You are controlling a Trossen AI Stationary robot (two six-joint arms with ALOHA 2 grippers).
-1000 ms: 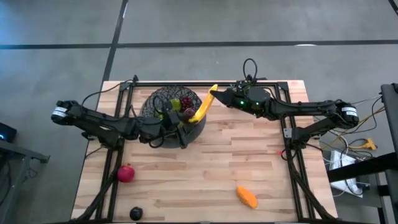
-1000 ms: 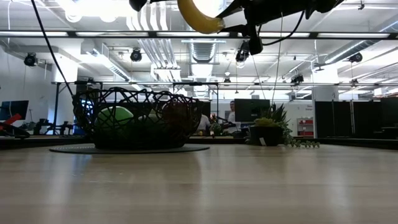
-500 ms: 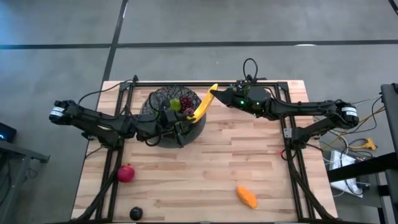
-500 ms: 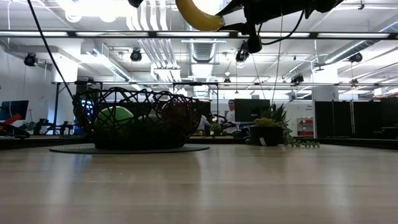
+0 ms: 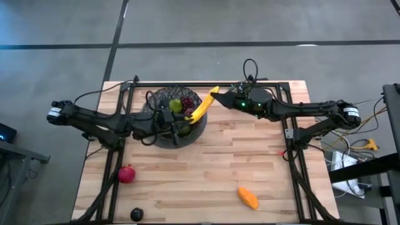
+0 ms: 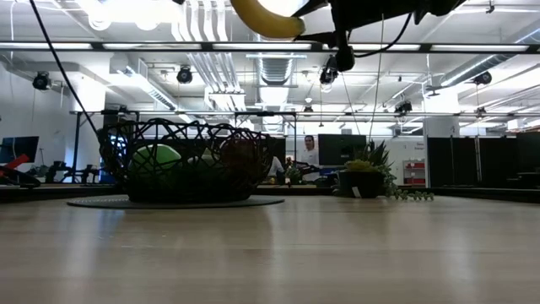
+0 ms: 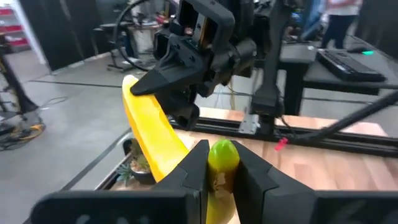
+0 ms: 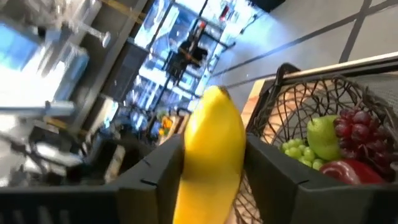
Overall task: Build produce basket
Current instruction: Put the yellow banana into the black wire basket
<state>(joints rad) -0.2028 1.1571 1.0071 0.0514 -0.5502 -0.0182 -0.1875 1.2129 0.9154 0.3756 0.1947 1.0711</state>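
A yellow banana [image 5: 204, 105] hangs in the air over the right rim of the dark wire basket [image 5: 174, 116], slanting from the far right to the near left. My left gripper [image 5: 186, 121] is shut on its lower, green-tipped end over the basket. My right gripper [image 5: 217, 97] is opening around its upper end. Inside the basket lie green grapes [image 8: 297, 152], a green apple [image 8: 323, 134], purple grapes [image 8: 354, 132] and a red fruit [image 8: 341, 169]. The low view shows the banana [image 6: 263, 15] high above the basket [image 6: 187, 160]. My left gripper pinches the banana's green-tipped end [image 7: 222, 151] between its two fingers, coming level from the table's left. That end is lifted clear above the basket. My right gripper has the banana's other end [image 7: 133, 94] between its two fingers [image 8: 163, 168], coming level from the table's right. The banana [image 8: 213, 134] runs on beyond the fingertips toward the basket.
The basket stands on a flat grey disc [image 6: 101, 203]. On the near part of the wooden table lie a red apple [image 5: 127, 174], a dark plum [image 5: 136, 214] and an orange piece [image 5: 248, 197]. A small green plant [image 6: 364, 176] stands beyond the table.
My left gripper has drawn a little toward the table's left and upward over the basket, at the banana's lower end. The banana's lower end has risen slightly with it. My right gripper has kept its place.
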